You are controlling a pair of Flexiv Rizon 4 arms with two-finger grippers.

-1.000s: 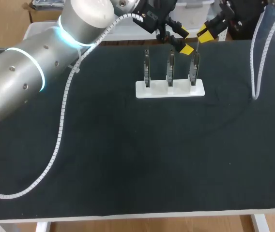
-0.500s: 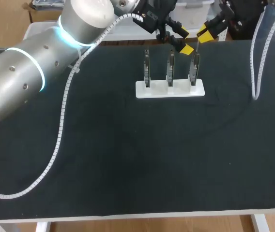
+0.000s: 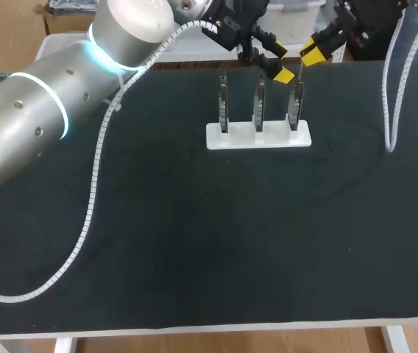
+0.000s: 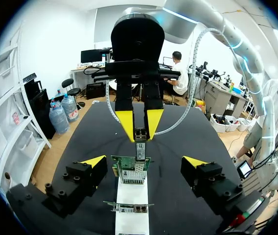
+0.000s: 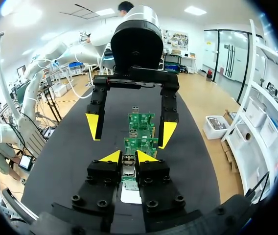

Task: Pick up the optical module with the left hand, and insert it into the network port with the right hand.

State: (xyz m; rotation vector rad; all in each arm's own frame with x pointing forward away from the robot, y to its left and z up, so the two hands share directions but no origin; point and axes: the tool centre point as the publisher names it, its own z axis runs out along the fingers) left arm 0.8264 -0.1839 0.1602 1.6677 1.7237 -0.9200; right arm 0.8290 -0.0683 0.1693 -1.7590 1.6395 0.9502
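The optical module [image 4: 140, 148], a small metal block, is held between the yellow tips of my right gripper [image 4: 140, 136], which is shut on it. Its tip meets the upper edge of a green network card [image 4: 129, 172] standing upright in a white stand [image 3: 259, 137]. In the right wrist view the module [image 5: 127, 165] shows between my right gripper's [image 5: 128, 157] fingers, with the cards [image 5: 140, 145] just ahead. My left gripper [image 4: 144, 161] stands open, facing the right one across the same card, and holds nothing. The head view shows the left gripper [image 3: 279, 65] and the right gripper [image 3: 310, 53] above the rightmost card [image 3: 295, 105].
The stand carries three upright cards in a row at the table's far middle. My left arm's white cable conduit [image 3: 91, 191] trails over the left of the black mat. A clear cable loop [image 3: 391, 110] hangs at the far right.
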